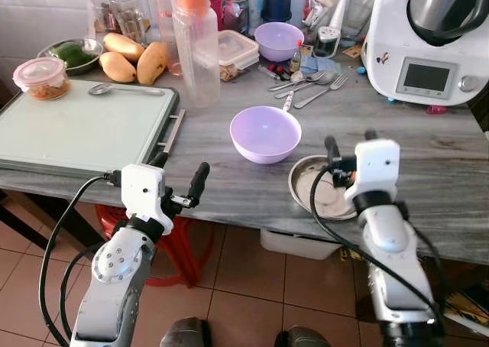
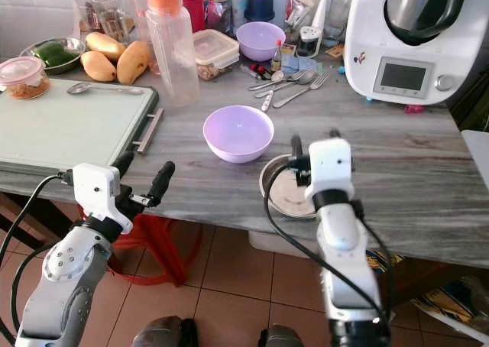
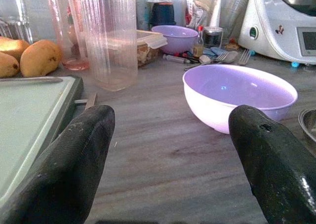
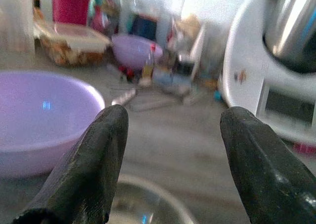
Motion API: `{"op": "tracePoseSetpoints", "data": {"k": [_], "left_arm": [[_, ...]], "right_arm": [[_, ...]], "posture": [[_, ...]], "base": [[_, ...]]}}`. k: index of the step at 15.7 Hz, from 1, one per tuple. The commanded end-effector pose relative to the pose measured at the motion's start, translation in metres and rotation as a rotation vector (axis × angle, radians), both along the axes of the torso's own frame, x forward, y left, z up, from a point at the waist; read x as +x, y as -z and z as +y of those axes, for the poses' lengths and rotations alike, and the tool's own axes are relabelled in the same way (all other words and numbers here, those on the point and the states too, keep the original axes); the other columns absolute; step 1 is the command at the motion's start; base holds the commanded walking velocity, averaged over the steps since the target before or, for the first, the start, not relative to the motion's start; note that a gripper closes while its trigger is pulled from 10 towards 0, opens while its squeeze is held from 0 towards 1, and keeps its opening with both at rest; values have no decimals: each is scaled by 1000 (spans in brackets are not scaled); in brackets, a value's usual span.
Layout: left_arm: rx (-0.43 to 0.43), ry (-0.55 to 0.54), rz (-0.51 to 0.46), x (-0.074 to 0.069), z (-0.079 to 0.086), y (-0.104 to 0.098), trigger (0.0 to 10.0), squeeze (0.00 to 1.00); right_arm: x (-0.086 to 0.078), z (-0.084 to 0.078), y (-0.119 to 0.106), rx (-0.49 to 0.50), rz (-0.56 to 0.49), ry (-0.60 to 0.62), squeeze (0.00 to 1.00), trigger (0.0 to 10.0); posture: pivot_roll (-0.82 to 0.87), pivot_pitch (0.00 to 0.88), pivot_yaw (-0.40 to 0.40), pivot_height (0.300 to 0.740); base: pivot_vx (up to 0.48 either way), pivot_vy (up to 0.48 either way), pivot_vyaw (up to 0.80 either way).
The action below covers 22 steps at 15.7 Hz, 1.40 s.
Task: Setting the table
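Both grippers gape at the table edge [image 1: 229, 223], bowl [image 1: 265, 133] between.

Grey wood-grain table [image 1: 428, 171], cluttered toward the back. On it: green tray [image 1: 76, 125] at left, lilac bowl [image 1: 265, 133] mid-table, metal plate [image 1: 317, 188] at the front edge, clear bottle [image 1: 195, 49], mangoes [image 1: 134, 58], loose cutlery [image 1: 309, 87]. White kitchen machine [image 1: 424, 45] stands at right.

1. Bright daylight washes in from twelve o'clock, bleaching the wall tiles [image 1: 30, 11].
2. Head views are sharp; soft shadows fall toward six.
3. The right wrist view is blurred, its background hazy.
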<state>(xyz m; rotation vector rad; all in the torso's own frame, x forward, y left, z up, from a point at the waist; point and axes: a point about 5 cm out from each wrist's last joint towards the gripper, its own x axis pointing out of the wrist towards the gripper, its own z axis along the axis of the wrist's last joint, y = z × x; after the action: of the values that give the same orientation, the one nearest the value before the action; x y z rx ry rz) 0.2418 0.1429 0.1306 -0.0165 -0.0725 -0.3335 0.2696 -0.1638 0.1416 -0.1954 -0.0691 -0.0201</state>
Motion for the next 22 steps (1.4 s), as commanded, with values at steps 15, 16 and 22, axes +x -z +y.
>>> {"op": "tracePoseSetpoints", "data": {"k": [15, 16, 22], "left_arm": [[18, 22, 29, -9, 2, 0, 10000, 0], [19, 23, 31, -9, 2, 1, 10000, 0], [27, 23, 51, -14, 2, 2, 10000, 0]], "right_arm": [[-7, 10, 37, 122, 351, -63, 0, 10000], [-7, 11, 38, 127, 359, -69, 0, 10000], [-7, 15, 40, 135, 401, -123, 0, 10000]], "posture": [[24, 62, 24, 740], [24, 62, 24, 740], [29, 83, 23, 740]], "base": [[0, 0, 0], [0, 0, 0], [0, 0, 0]]}}
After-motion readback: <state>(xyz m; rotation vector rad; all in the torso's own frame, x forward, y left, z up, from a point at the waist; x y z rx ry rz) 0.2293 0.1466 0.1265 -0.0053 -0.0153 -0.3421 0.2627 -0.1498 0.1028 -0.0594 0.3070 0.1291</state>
